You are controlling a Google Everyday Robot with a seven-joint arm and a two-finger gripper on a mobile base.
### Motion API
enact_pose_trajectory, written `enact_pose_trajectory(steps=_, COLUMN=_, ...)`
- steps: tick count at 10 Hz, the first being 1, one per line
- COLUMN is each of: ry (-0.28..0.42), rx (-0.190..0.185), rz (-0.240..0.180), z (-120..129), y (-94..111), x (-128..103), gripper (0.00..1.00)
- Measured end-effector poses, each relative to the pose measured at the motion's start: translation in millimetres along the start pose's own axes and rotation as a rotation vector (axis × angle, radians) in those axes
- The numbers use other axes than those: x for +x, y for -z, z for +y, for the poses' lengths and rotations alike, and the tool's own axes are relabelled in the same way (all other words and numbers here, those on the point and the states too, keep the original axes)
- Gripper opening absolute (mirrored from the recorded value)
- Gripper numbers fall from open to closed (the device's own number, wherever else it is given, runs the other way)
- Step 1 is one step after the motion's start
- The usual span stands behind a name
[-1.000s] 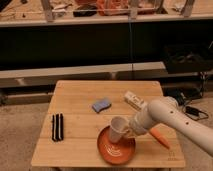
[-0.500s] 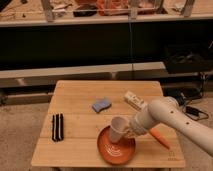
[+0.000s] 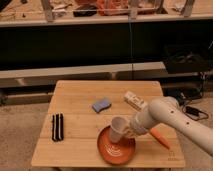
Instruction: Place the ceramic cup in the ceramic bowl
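Observation:
The cream ceramic cup (image 3: 118, 128) stands slightly tilted over the upper part of the orange-red ceramic bowl (image 3: 103, 149), its base down in or just above the dish. My gripper (image 3: 128, 131) is at the cup's right side, touching it, at the end of the white arm that reaches in from the right. The bowl sits near the front edge of the wooden table (image 3: 80, 95), right of centre.
A blue sponge (image 3: 101, 105) lies mid-table and a whitish packet (image 3: 135, 101) behind my arm. An orange carrot-shaped thing (image 3: 161, 138) lies right of the bowl. Black sticks (image 3: 58, 127) lie at the left. A dark shelf unit stands behind the table.

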Motion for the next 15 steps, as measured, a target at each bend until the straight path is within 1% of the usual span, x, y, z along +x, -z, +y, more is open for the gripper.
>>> enact_pose_trajectory(steps=3, ry=0.014, rx=0.0, rz=-0.003, z=1.4, y=0.0, x=0.8, gripper=0.21)
enact_pose_trajectory(steps=4, ry=0.017, rx=0.0, rz=-0.004, z=1.4, y=-0.1, x=0.9, gripper=0.18)
enact_pose_trajectory(steps=5, ry=0.021, rx=0.0, rz=-0.005, z=1.6, y=-0.2, x=1.1, gripper=0.11)
enact_pose_trajectory(steps=7, ry=0.029, rx=0.001, rz=-0.007, z=2.2, y=-0.2, x=1.3, gripper=0.04)
enact_pose_trajectory(steps=11, ry=0.042, rx=0.003, rz=-0.01, z=3.9, y=0.5, x=2.0, gripper=0.04)
enact_pose_trajectory(steps=12, ry=0.049, rx=0.003, rz=-0.013, z=3.6, y=0.1, x=2.0, gripper=0.09)
enact_pose_trajectory(steps=15, ry=0.059, rx=0.004, rz=-0.016, z=3.6, y=0.2, x=2.5, gripper=0.09)
